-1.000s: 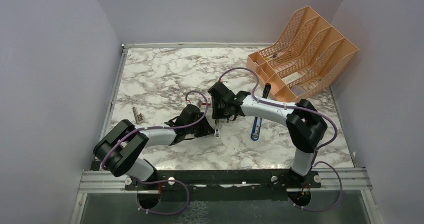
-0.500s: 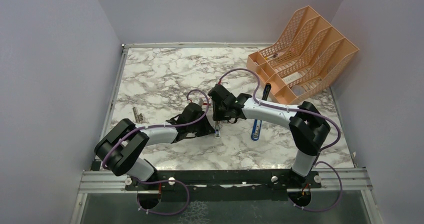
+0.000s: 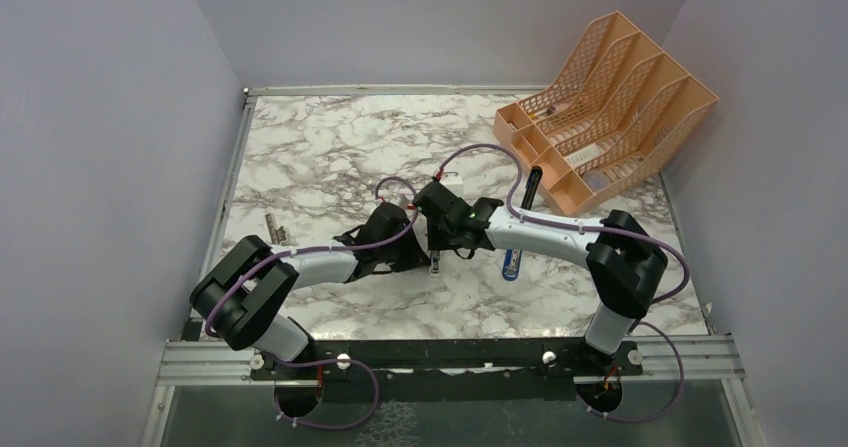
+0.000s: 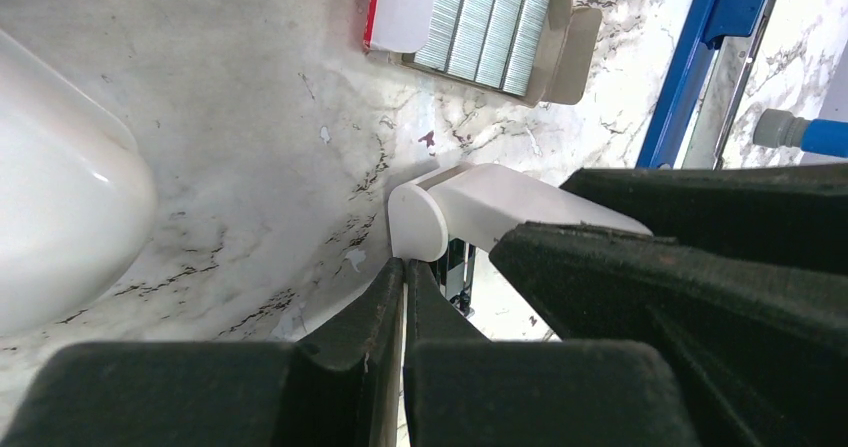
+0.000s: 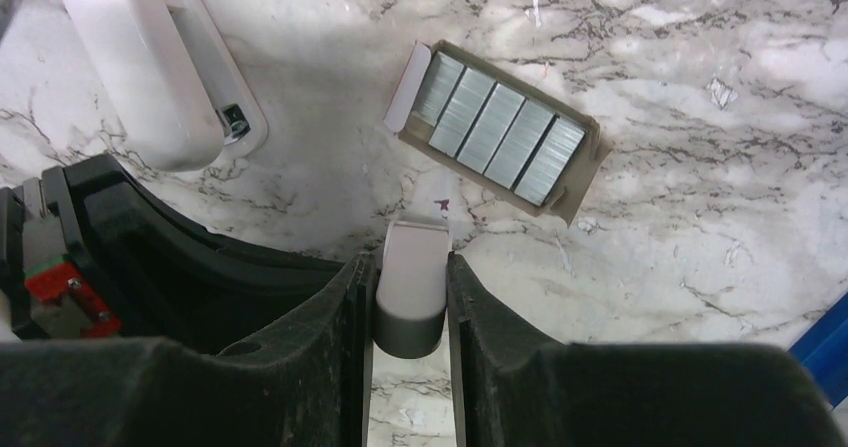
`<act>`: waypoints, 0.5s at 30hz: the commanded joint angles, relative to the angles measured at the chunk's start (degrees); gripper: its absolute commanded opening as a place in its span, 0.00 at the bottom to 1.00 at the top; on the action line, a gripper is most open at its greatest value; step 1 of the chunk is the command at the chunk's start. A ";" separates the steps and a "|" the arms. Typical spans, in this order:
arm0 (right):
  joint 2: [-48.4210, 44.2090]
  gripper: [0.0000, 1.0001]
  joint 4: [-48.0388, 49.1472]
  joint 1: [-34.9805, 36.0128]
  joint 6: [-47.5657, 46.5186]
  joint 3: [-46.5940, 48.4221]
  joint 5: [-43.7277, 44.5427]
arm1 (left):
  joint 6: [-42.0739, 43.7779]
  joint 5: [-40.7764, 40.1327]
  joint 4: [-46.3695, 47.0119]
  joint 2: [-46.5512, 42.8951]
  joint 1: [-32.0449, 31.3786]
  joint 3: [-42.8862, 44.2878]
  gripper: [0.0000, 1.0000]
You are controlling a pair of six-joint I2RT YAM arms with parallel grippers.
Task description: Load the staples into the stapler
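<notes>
The white stapler [image 3: 434, 263] lies on the marble table between both arms. My right gripper [image 5: 408, 260] is shut on its white end [image 5: 410, 292]; in the top view this gripper [image 3: 438, 245] sits over it. My left gripper [image 4: 405, 267] is shut with only a hairline gap, its tips against the stapler's rounded end [image 4: 420, 222]. A bit of silver metal shows under that end. Several grey blocks of staples [image 5: 495, 132] lie in an open red-and-white cardboard box just beyond the stapler. They also show in the left wrist view [image 4: 490, 32].
A blue-and-black tool [image 3: 514, 242] lies right of the stapler. An orange file rack [image 3: 605, 107] stands at the back right. A small metal piece [image 3: 277, 230] lies at the left. A small white thing [image 3: 452, 180] sits behind the right gripper.
The right gripper has moved a little nearer and higher, uncovering the small white thing behind it. The left arm has barely shifted.
</notes>
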 commanded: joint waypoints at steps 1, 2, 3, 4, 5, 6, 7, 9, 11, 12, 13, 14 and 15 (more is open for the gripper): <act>-1.76 0.23 -2.34 3.01 4.46 -2.64 -4.43 | 0.06 -2.25 -2.72 1.69 -0.22 0.91 0.03; -1.67 0.23 -2.04 3.23 4.64 -2.98 -4.43 | -0.04 -2.35 -2.83 1.77 -0.24 1.03 0.03; -1.60 0.23 -1.78 3.49 4.81 -3.20 -4.34 | -0.03 -2.25 -2.75 1.86 -0.26 1.11 0.03; -1.44 0.23 -1.67 3.68 5.06 -3.36 -4.22 | -0.09 -2.21 -2.78 1.97 -0.24 1.15 0.03; -1.26 0.23 -1.67 3.85 5.27 -3.41 -3.75 | -0.09 -2.20 -2.73 2.04 -0.18 1.24 0.03; -1.06 0.23 -1.61 4.06 5.45 -3.54 -3.53 | -0.10 -2.24 -2.69 2.13 -0.28 1.27 0.03; -0.90 0.23 -1.40 4.22 5.49 -3.62 -3.26 | -0.11 -2.20 -2.74 2.21 -0.29 1.27 0.03; -0.62 0.23 -0.99 4.55 5.60 -3.65 -3.15 | -0.09 -2.14 -2.75 2.38 -0.14 1.31 0.03; -0.38 0.23 -0.68 4.99 5.73 -3.70 -2.80 | -0.11 -2.12 -2.73 2.52 -0.16 1.30 0.03; -0.25 0.23 -0.67 5.17 5.83 -3.65 -2.60 | -0.09 -2.16 -2.75 2.53 -0.23 1.25 0.03; -0.08 0.23 -0.63 5.30 5.94 -3.71 -2.51 | -0.10 -2.19 -2.70 2.53 -0.21 1.18 0.03; 0.07 0.23 -0.53 5.45 5.95 -3.80 -2.43 | -0.23 -2.20 -2.66 2.53 -0.16 1.06 0.03; 0.36 0.23 -0.53 5.50 6.01 -3.82 -2.35 | -0.19 -2.20 -2.69 2.57 -0.18 1.06 0.03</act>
